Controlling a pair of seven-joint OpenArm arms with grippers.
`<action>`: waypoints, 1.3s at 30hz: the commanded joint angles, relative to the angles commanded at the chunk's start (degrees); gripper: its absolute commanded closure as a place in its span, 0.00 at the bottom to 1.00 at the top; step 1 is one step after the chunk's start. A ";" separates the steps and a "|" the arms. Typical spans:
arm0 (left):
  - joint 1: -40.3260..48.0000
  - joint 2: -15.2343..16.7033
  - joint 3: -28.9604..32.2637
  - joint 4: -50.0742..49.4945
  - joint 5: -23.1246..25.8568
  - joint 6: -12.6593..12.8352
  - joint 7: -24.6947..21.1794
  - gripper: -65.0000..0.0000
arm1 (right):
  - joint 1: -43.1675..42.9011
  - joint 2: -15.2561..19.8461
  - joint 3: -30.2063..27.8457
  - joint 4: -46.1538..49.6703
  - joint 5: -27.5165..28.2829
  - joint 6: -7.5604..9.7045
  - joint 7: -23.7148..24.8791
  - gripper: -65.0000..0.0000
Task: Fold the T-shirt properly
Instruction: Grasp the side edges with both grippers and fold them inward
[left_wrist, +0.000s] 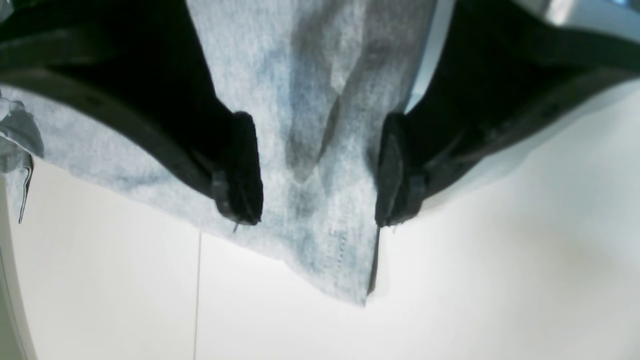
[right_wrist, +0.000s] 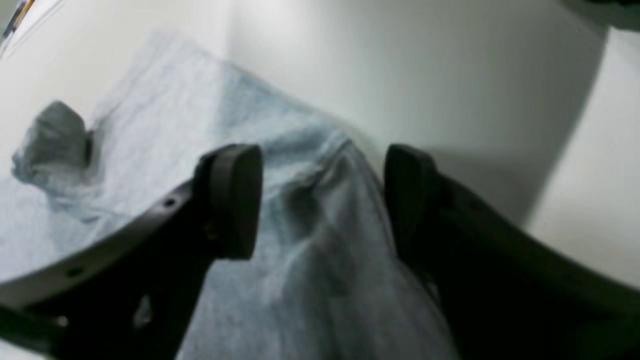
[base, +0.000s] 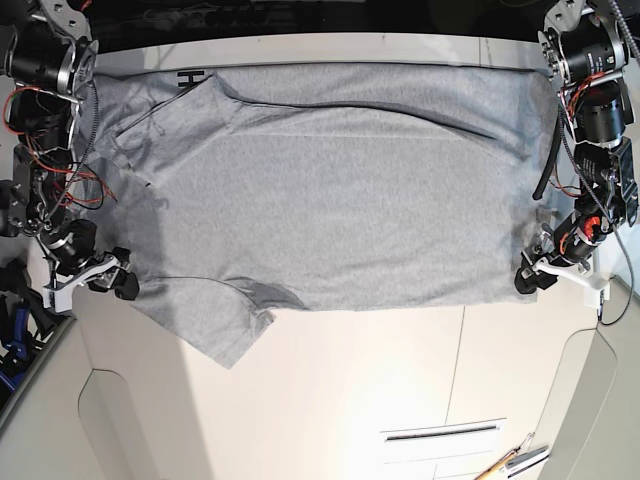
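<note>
- White table (base: 330, 390), with panel seams and a slot-like cutout toward the near edge.
- Spread flat across the far half: heather-grey T-shirt (base: 340, 200), reaching from the right gripper (base: 112, 280) to the left gripper (base: 530, 277).
- One sleeve (base: 215, 325) angled out just beside the right gripper.
- Near-edge corner: pencil-like tools (base: 510, 462), well apart from the left gripper.

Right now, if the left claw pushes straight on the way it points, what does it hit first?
Most likely the T-shirt: the left claw is open with a grey fabric corner running between its jaws, and white table beyond. Contact isn't clear from the wrist view.
</note>
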 joint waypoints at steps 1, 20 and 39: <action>0.02 0.00 0.02 0.00 -0.20 0.00 0.00 0.39 | 0.02 -0.48 -0.09 0.00 0.02 0.00 -0.02 0.41; -0.79 0.26 0.00 0.02 -0.09 0.80 0.26 0.53 | 0.33 -3.67 -0.09 0.02 -4.20 0.59 -0.02 0.63; -5.05 -0.55 -0.11 1.38 -0.42 0.00 8.59 1.00 | 0.28 -0.70 -0.09 4.00 -3.23 0.68 -5.92 1.00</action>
